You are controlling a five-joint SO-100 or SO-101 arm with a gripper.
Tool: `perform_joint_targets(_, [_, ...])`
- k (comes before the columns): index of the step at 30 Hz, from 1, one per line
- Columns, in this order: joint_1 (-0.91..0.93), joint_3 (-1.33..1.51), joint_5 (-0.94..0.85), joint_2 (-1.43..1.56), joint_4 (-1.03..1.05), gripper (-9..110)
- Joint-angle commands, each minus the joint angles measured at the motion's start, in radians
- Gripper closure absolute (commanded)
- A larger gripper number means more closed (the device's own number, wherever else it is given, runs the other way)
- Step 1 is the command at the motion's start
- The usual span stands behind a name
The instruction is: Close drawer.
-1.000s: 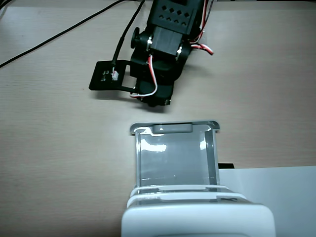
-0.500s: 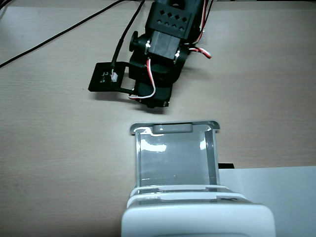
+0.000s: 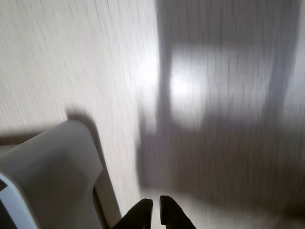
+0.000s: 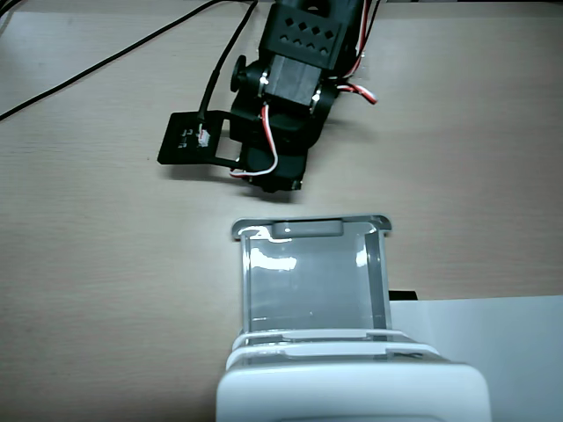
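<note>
- here's the fixed view: the drawer (image 4: 312,277) is pulled well out of the white cabinet (image 4: 352,387), which sits at the bottom edge of the picture.
- it's a solid grey tray with a pale rim, and you can't see the tabletop (image 4: 97,264) through its floor.
- the pull tab (image 4: 306,229) sits in the middle of the drawer's front wall, facing the arm.
- the black arm (image 4: 290,97) hangs over the tabletop just beyond that front wall, close to the tab but apart from it, nothing touching.
- red and white wires loop over the arm's body, and a flat black plate (image 4: 189,141) sticks out to its left in this view.
- black cables (image 4: 114,57) trail off across the wood toward the top left corner.
- a flat white sheet (image 4: 510,352) lies on the tabletop to the right of the cabinet.
- over to the wrist view, and it's blurry: the fingers (image 3: 157,210) poke up from the bottom edge, two dark tips pressed nearly together, only a thin slit between them, nothing pinched.
- in that view a grey-white rounded corner (image 3: 57,167) fills the lower left; which part of the drawer unit it is, i can't tell.
- the rest there is pale wood grain with a broad shadow and a bright glare patch.
</note>
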Motion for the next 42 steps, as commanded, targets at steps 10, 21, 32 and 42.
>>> perform_joint_targets(10, [-0.017,0.005,-0.018,0.018,-0.003,101])
perform_joint_targets(21, [-0.179,0.075,-0.015,0.107,-0.063,101])
perform_joint_targets(32, [-0.282,0.198,-0.035,0.158,-0.221,101])
perform_joint_targets(42, [-0.339,0.155,0.043,0.058,-0.364,101])
